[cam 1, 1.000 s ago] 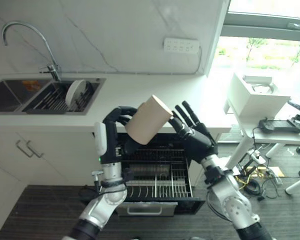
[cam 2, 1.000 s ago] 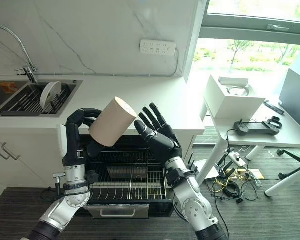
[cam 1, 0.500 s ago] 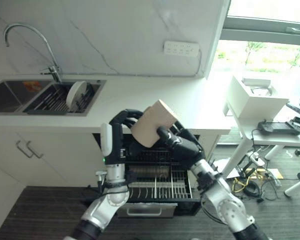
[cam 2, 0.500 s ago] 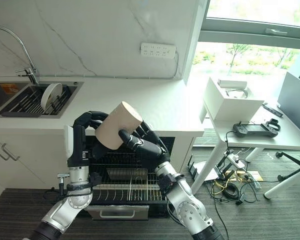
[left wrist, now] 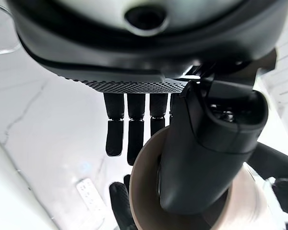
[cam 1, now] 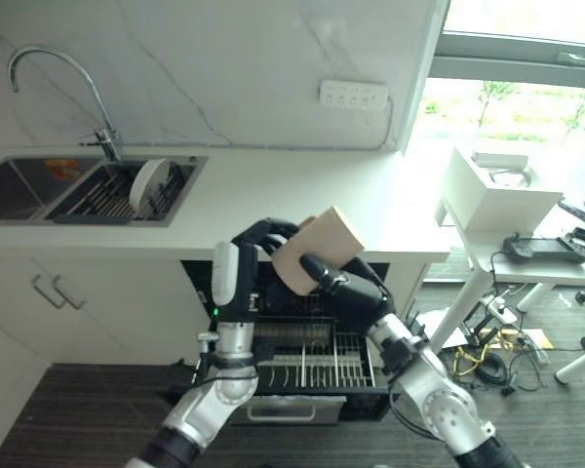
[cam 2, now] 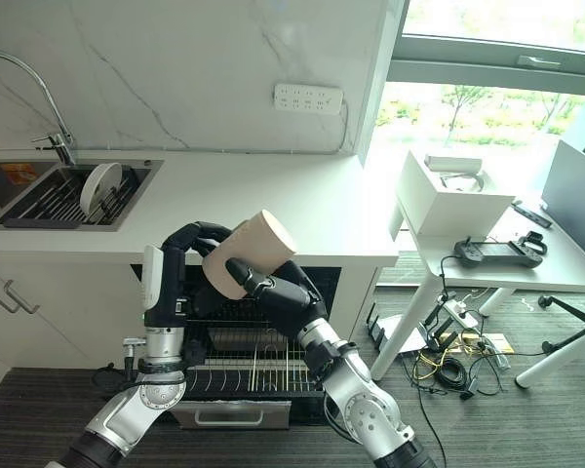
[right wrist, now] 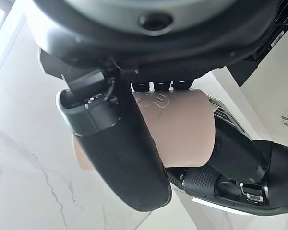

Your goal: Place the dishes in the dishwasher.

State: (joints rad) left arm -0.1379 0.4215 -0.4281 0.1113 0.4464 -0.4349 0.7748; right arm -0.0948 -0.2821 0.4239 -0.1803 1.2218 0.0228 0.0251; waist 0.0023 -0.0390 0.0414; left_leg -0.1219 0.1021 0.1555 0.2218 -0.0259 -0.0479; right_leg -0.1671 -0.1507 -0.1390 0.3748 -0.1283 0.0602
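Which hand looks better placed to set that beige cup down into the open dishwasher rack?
Probably the right hand: it wraps the cup directly above the rack. The left hand also curls round the cup, from its far side.

Pulled-out black wire dishwasher rack sits open below, mostly bare tines, so there's room straight down; white marble worktop edge overhangs just behind.

**Counter, sink, side table**

White counter ran under a marble wall, sink set into its left end. A white plate stood on edge in the sink rack. To the right, a white table carried a white box and a dark controller.
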